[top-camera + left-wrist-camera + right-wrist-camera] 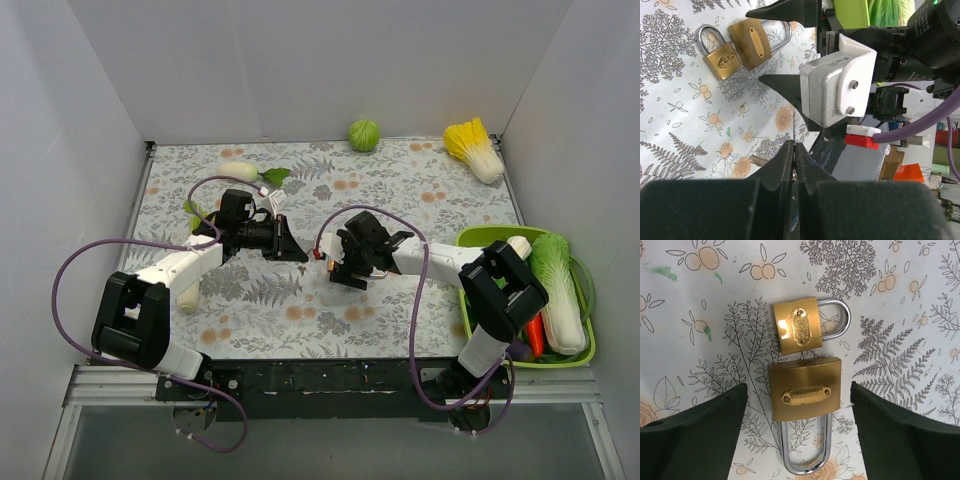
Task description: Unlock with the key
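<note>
Padlocks at the middle of the tabletop [420, 180]: small padlock [799, 331] and large padlock [805, 395], both brass, lying flat and touching.
My left gripper [793, 150] has its fingers pressed together with only a hairline between them. A tan sliver [758, 160] shows by the tips, too small for me to tell whether it is the key. Just right of it lie the two locks, the small one's shackle pointing sideways and the large one's long shackle pointing back toward my right wrist. My right gripper [796, 390] is spread wide, one finger on either side of the large padlock, touching neither side. At the right edge sits a green basket [485, 232] of vegetables.
</note>
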Controlling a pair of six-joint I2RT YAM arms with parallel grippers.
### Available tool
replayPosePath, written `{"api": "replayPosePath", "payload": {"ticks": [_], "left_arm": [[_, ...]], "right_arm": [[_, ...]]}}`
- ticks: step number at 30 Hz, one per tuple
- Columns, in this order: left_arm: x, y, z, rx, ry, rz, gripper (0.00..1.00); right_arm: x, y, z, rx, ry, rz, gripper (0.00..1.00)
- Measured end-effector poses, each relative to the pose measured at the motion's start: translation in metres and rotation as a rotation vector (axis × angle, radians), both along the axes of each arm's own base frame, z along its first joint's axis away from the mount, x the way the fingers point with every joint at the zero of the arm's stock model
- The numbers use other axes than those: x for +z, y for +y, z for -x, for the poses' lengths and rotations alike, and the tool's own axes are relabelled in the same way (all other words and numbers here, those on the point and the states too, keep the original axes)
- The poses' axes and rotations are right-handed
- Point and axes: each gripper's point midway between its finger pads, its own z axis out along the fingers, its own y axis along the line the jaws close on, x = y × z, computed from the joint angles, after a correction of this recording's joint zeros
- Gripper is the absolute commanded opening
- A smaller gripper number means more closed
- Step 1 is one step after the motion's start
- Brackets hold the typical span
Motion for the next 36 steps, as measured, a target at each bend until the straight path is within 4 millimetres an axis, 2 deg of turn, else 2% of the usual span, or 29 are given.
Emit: {"api": "replayPosePath", "payload": {"ticks": [7, 12, 18, 21, 27, 36], "left_arm": [[0.0, 0.0, 0.0, 0.0, 0.0, 0.0, 0.0], [0.0, 0.001, 0.0, 0.002, -0.001, 0.001, 0.0], [0.0, 0.001, 0.0, 0.004, -0.001, 0.001, 0.0], [0.001, 0.001, 0.0, 0.004, -0.002, 0.002, 0.0], [0.002, 0.001, 0.0, 0.002, -0.004, 0.005, 0.0], [0.003, 0.001, 0.002, -0.006, 0.001, 0.012, 0.0]], "right_arm": [[-0.001, -0.013, -0.005, -0.029, 0.035, 0.005, 0.89], [0.006, -0.022, -0.019, -0.062, 0.068, -0.02, 0.89], [0.002, -0.014, -0.023, -0.03, 0.112, -0.023, 0.89], [-0.006, -0.014, -0.018, -0.02, 0.145, -0.013, 0.89], [-0.008, -0.012, -0.014, -0.006, 0.153, -0.011, 0.89], [-0.007, -0.01, -0.014, 0.014, 0.141, -0.001, 0.79]]}}
